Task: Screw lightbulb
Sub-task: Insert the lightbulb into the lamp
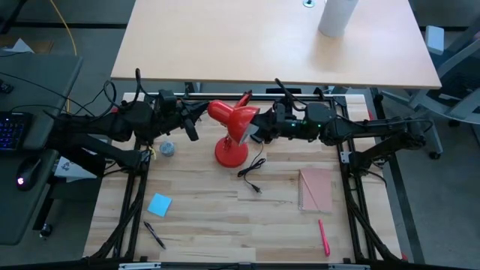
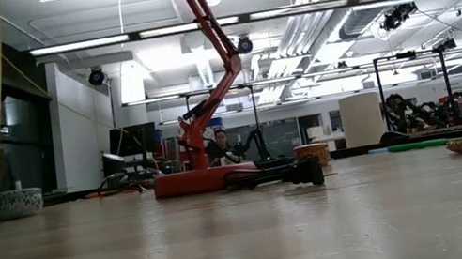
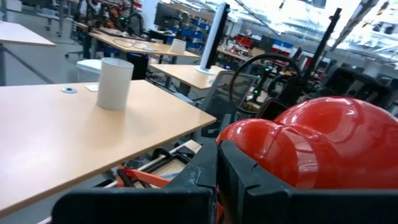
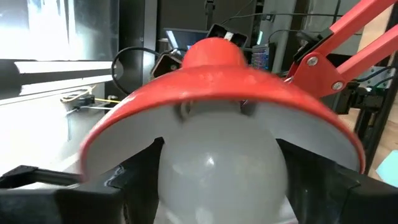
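Note:
A red desk lamp stands on its round base [image 1: 230, 154] at the table's far middle. Its shade [image 1: 238, 120] is tipped on its side, with the opening toward the table's right. The white lightbulb [image 4: 221, 143] sits inside the shade [image 4: 217, 87], its narrow end hidden deep in the shade. My right gripper [image 1: 260, 129] comes level from the right, and in its own wrist view the gripper [image 4: 221, 158] is open around the bulb. My left gripper [image 1: 199, 114] is shut at the shade's domed back [image 3: 323, 143]. My left gripper lays its shut fingers [image 3: 217, 177] against the shade's red domed back [image 3: 249, 146], coming level from the table's left; the touching spot itself is hidden behind the fingers. My right gripper holds its two opening fingers around the bulb's round sides [image 4: 171, 165], level from the table's right, reaching into the shade's opening. The bulb stays inside the shade.
The lamp's black cord and plug [image 1: 252, 178] lie near its base. A grey roll [image 1: 166, 149], a blue note [image 1: 159, 204] and a black pen [image 1: 154, 235] lie left; a pink notebook [image 1: 316, 189] and a red pen [image 1: 324, 236] lie right. A desk [image 1: 225, 45] stands beyond.

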Robot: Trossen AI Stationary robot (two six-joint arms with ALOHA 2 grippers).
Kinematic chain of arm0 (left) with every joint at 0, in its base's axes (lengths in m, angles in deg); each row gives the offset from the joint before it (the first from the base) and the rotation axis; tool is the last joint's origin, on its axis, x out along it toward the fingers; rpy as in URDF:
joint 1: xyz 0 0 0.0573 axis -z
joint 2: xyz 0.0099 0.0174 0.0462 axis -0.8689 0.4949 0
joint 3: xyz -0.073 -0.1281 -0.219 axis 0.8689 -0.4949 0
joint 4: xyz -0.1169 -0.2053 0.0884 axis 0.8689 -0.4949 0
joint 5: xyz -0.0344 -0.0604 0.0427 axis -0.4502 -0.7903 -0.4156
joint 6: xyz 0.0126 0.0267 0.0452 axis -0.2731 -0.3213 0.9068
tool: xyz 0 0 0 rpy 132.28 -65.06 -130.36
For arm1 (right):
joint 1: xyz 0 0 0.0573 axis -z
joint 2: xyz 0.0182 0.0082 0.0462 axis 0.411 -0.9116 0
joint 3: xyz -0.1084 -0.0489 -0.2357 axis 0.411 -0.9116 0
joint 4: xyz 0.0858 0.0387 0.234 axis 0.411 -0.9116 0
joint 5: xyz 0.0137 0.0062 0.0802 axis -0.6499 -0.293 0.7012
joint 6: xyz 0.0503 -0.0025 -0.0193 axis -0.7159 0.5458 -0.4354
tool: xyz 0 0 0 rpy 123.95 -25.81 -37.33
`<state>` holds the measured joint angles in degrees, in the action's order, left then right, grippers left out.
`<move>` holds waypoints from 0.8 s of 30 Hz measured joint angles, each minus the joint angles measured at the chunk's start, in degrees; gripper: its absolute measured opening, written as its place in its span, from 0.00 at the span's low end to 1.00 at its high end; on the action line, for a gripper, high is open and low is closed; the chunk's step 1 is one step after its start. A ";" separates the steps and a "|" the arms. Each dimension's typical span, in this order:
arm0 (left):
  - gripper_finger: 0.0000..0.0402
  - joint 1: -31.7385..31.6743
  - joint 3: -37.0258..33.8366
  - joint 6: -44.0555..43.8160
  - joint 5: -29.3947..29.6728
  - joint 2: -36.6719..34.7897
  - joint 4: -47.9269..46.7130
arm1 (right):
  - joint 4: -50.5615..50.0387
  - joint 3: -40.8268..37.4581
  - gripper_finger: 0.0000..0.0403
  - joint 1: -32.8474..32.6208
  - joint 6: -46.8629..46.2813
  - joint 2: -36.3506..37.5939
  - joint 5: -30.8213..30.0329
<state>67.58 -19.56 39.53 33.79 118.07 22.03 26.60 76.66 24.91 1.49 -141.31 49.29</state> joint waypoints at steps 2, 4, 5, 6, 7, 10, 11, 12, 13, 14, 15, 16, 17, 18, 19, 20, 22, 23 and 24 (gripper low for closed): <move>0.00 0.03 0.02 0.00 -0.58 0.04 0.34 | -0.28 0.00 0.73 0.04 -0.08 -0.12 -0.11; 0.00 0.07 0.02 0.02 -0.93 0.13 0.39 | -1.06 0.00 0.76 0.04 -0.17 -0.15 -0.15; 0.00 0.09 0.02 0.02 -0.97 0.11 0.27 | -1.18 0.00 0.77 0.04 -0.35 -0.15 -0.16; 0.00 0.09 0.02 0.02 -0.96 0.11 0.20 | -1.16 0.02 0.78 0.04 -0.44 -0.10 -0.18; 0.00 0.09 0.02 0.02 -0.94 0.11 0.15 | -1.15 0.03 0.79 0.04 -0.55 -0.06 -0.15; 0.00 0.07 0.02 0.02 -0.67 0.11 0.08 | -1.12 0.03 0.79 0.14 -0.35 -0.06 0.07; 0.00 0.07 0.02 0.04 -0.54 0.11 0.09 | -1.09 0.02 0.79 0.22 -0.16 -0.06 0.11; 0.00 0.07 0.02 0.02 -0.42 0.11 0.09 | -0.95 0.04 0.79 0.36 -0.09 -0.06 0.17; 0.00 0.04 0.02 0.04 -0.32 0.11 0.06 | -0.80 0.02 0.79 0.50 -0.06 -0.06 0.36; 0.00 0.04 0.02 0.04 -0.25 0.11 0.06 | -0.75 0.04 0.79 0.64 -0.04 -0.06 0.75; 0.00 0.04 0.02 0.04 -0.24 0.09 0.06 | -0.77 0.04 0.79 0.83 0.00 -0.06 1.32; 0.00 0.04 0.02 0.04 -0.22 0.07 0.04 | -0.76 0.04 0.79 0.97 0.01 -0.06 1.77; 0.00 0.03 0.02 0.05 -0.15 0.07 0.03 | -0.76 0.04 0.79 1.16 -0.01 -0.06 2.09; 0.00 0.00 0.02 0.06 -0.05 0.07 0.02 | -0.75 0.04 0.79 1.30 -0.07 -0.05 2.24; 0.00 0.00 0.02 0.07 -0.02 0.07 0.02 | -0.75 0.03 0.79 1.41 -0.10 -0.04 2.33; 0.00 0.00 0.02 0.07 0.00 0.07 0.02 | -0.75 0.02 0.79 1.55 -0.10 -0.01 2.65; 0.00 0.00 0.02 0.07 0.02 0.07 0.01 | -0.75 0.03 0.79 1.62 -0.10 -0.01 3.13; 0.00 0.00 0.02 0.07 0.04 0.06 0.00 | -0.75 0.04 0.79 1.62 -0.10 -0.01 3.33; 0.00 0.00 0.02 0.07 0.08 0.04 0.00 | -0.77 0.03 0.79 1.62 -0.10 -0.01 3.54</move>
<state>67.58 -19.53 39.59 33.88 118.11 22.03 25.83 76.68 26.53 1.39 -141.32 52.83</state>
